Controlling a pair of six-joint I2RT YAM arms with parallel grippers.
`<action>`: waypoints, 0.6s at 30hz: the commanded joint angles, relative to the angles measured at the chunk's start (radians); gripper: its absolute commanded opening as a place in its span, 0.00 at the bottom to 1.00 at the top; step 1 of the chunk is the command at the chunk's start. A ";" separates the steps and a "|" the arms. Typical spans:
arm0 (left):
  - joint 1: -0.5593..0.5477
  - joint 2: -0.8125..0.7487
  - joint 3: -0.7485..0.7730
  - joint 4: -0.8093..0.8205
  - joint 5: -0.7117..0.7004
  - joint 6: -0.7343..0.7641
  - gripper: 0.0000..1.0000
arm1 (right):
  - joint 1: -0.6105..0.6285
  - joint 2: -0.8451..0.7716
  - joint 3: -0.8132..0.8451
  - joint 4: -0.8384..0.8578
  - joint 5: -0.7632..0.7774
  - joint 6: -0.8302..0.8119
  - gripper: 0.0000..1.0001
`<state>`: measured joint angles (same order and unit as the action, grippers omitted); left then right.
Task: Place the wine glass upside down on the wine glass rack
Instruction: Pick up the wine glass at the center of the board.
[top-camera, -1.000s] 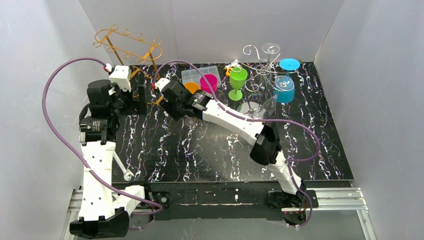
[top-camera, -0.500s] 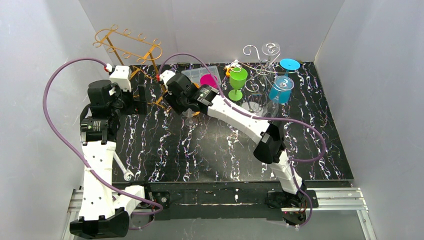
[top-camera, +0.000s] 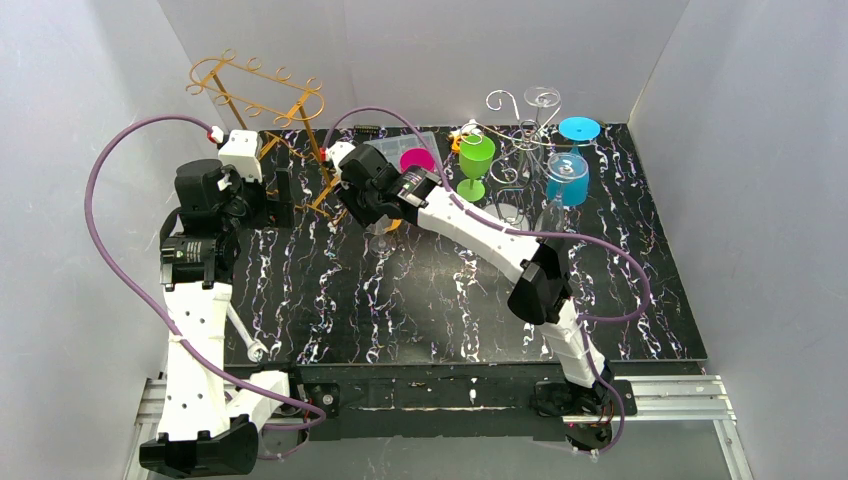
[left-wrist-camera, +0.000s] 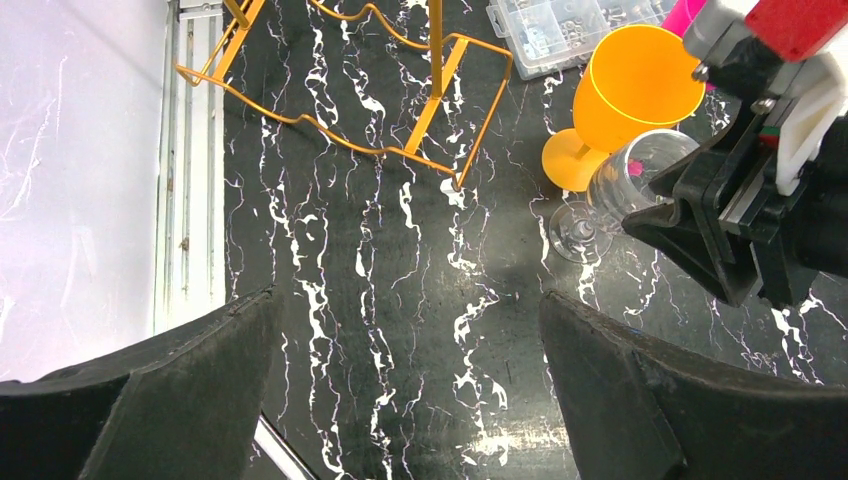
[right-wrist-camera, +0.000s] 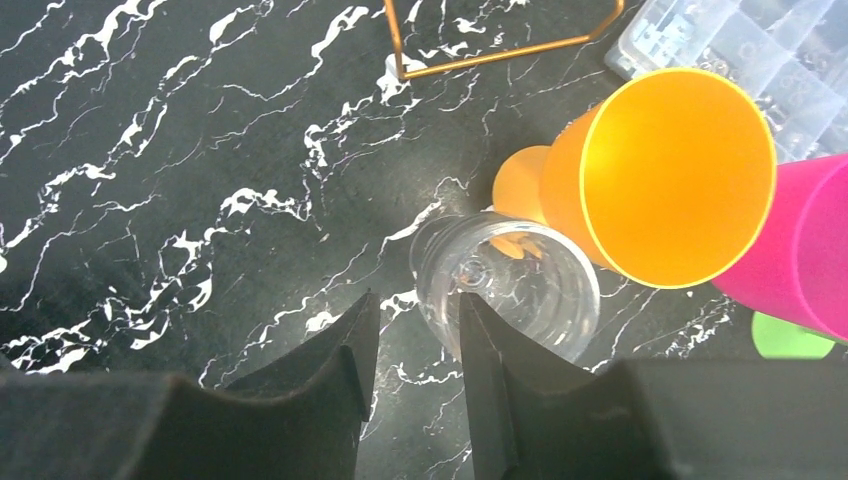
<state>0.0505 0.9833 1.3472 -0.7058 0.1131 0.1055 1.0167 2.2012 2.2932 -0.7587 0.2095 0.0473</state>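
Observation:
A clear wine glass (right-wrist-camera: 510, 285) stands upright on the black marbled table (top-camera: 430, 290), beside an orange glass (right-wrist-camera: 670, 175). It also shows in the left wrist view (left-wrist-camera: 640, 170) and, faintly, under the right arm in the top view (top-camera: 383, 238). My right gripper (right-wrist-camera: 418, 297) is over its rim, jaws narrowly apart. One finger (right-wrist-camera: 490, 350) covers the near rim and the other stands outside the bowl. My left gripper (left-wrist-camera: 408, 300) is wide open and empty above the table. The gold wire rack (top-camera: 255, 95) stands at the back left.
A silver rack (top-camera: 520, 130) at the back right carries clear glasses and a blue glass (top-camera: 568, 175). A green glass (top-camera: 476, 160), a pink cup (top-camera: 417, 160) and a clear parts box (left-wrist-camera: 560, 30) stand behind the right gripper. The gold rack's foot (right-wrist-camera: 500, 50) lies close by.
My right arm has swung a little toward the back, bringing its gripper over the clear glass. The glass and the left arm have not moved.

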 joint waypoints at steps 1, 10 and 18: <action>0.005 -0.021 -0.010 0.010 0.007 -0.006 0.98 | 0.005 0.017 0.014 -0.027 -0.040 0.011 0.41; 0.006 -0.019 -0.007 0.015 0.025 -0.021 0.98 | 0.005 0.035 0.001 -0.065 -0.057 0.016 0.26; 0.005 -0.014 -0.007 0.017 0.030 -0.023 0.98 | 0.004 -0.010 -0.016 -0.052 -0.057 0.019 0.04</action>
<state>0.0505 0.9833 1.3472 -0.7033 0.1240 0.0921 1.0176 2.2318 2.2865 -0.8108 0.1552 0.0662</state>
